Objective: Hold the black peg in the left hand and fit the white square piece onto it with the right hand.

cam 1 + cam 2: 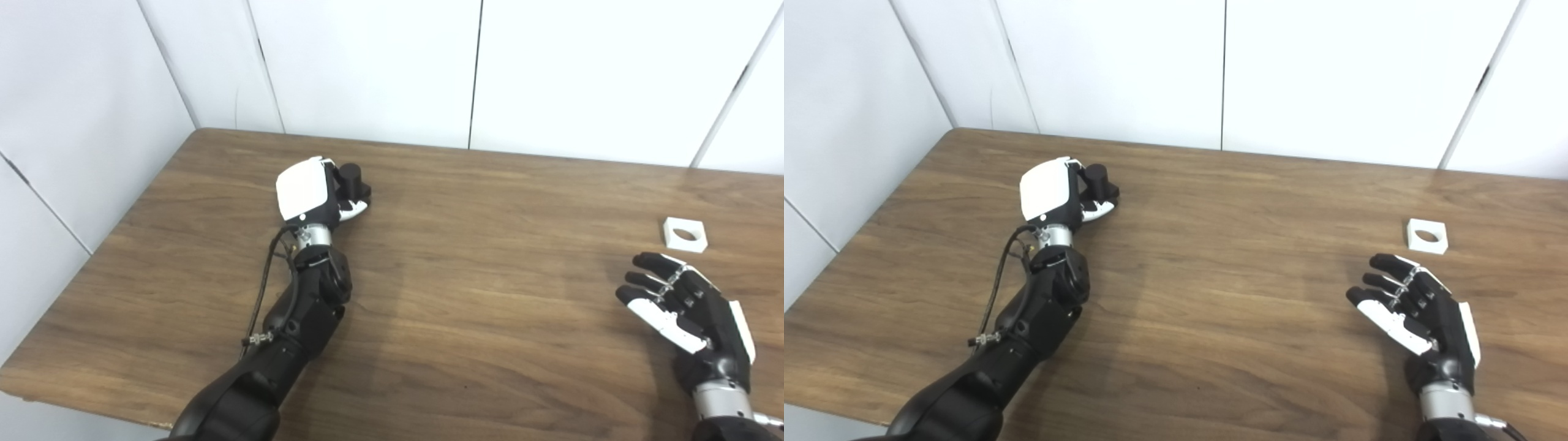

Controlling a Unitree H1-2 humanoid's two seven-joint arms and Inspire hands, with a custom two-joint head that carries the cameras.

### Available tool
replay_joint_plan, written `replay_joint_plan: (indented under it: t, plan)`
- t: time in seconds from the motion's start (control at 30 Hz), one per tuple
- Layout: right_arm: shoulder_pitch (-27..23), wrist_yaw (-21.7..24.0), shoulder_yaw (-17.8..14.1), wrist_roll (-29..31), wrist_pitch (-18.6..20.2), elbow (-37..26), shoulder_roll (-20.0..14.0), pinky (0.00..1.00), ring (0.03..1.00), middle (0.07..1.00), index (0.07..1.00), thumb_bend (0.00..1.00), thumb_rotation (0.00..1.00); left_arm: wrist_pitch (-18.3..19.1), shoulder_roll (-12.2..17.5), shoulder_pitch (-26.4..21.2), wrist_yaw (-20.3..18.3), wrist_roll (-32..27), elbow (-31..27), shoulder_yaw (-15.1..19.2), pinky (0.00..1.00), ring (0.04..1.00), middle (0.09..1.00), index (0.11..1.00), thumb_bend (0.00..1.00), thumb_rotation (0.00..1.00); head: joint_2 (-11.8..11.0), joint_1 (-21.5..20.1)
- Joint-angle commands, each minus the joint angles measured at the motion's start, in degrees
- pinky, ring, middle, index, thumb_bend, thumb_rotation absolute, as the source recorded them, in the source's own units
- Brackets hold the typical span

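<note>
The black peg (353, 179) stands upright on the wooden table (478, 288), left of centre toward the back. My left hand (312, 191) wraps around it from the left, fingers curled onto its base, so the peg's lower part is partly hidden. The white square piece (685, 234), flat with a round hole, lies at the table's right side. My right hand (686, 309) hovers open just in front of that piece, palm turned left, fingers apart and holding nothing, a short gap short of it.
White wall panels (367, 61) close off the back and left of the table. The table's front edge (92, 407) runs along the lower left. A black cable (263, 294) loops beside my left forearm.
</note>
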Motion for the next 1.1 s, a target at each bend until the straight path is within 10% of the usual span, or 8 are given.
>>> replay_joint_plan:
  t: [0.0,0.33,1.07]
  plan:
    - [-1.3,0.1,-0.2,0.3,-1.1,-1.6,-0.1,0.62,0.665,0.713,0.625,0.75,0.15,1.2,2.4,-0.7,-0.2,0.3,-0.6,0.0,0.74,0.764,0.795,0.486,0.51,0.08,0.1,0.1]
    - [-1.4,0.2,-0.1,0.3,-1.1,-1.4,-0.1,0.62,0.663,0.712,0.621,0.76,0.16,-7.9,6.1,2.4,-11.1,-5.9,-6.0,-1.6,0.88,0.829,0.813,0.485,0.52,0.07,0.3,0.1]
    - [-1.5,0.2,0.2,0.0,-1.6,-1.5,0.1,0.61,0.657,0.712,0.629,0.75,0.16,-29.7,12.3,3.7,-33.4,-24.1,-8.3,-1.3,0.85,0.914,0.883,0.491,0.52,0.07,0.5,-0.6]
